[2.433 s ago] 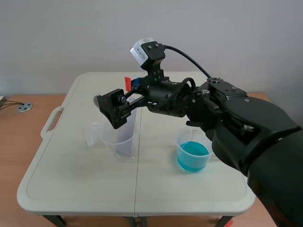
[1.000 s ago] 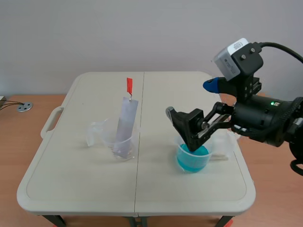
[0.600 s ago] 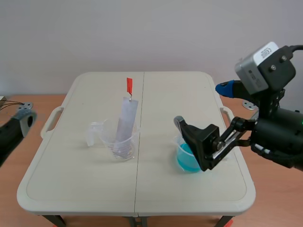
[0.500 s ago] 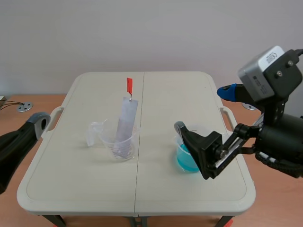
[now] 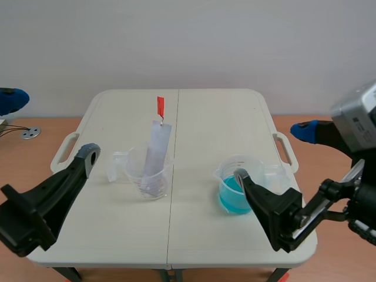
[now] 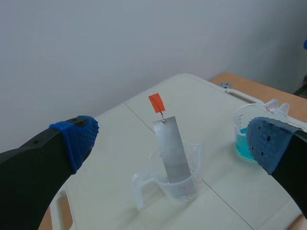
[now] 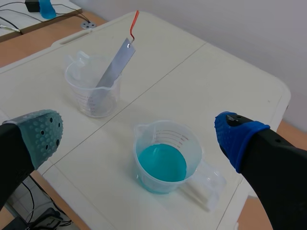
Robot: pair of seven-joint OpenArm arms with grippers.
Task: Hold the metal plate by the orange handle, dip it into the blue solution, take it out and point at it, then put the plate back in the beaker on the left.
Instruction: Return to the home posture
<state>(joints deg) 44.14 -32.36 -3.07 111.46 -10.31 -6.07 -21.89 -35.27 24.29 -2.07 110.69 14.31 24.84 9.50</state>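
Scene view: I am looking at one metal plate (image 5: 154, 150), a long, thin grey strip. It is standing tilted in the left beaker (image 5: 166, 179), with its lower end inside and its upper part rising well above the rim. One orange handle (image 5: 160, 106), a small tab, is sitting at the plate's top end. I am counting two clear beakers. The right beaker (image 5: 235, 164) is holding the blue solution (image 5: 232, 197). Both are sitting well apart on the pale bench (image 5: 205, 117). The left claw (image 5: 50, 126) is hovering by the bench's near left corner and the right claw (image 5: 273, 153) by the right beaker. Each is gaping wide and gripping nothing.

Left wrist view: my left claw's two blue pads (image 6: 76, 139) are standing far apart with nothing between them. The metal plate in its beaker is sitting ahead, showing a dull, even grey face. A small wire link is joining the orange handle to it.

Right wrist view: the right claw's fingers are spreading wide, one pad grey-green and one blue. The right beaker is sitting ahead between them. The left beaker is sitting farther ahead, with the plate leaning across its rim.
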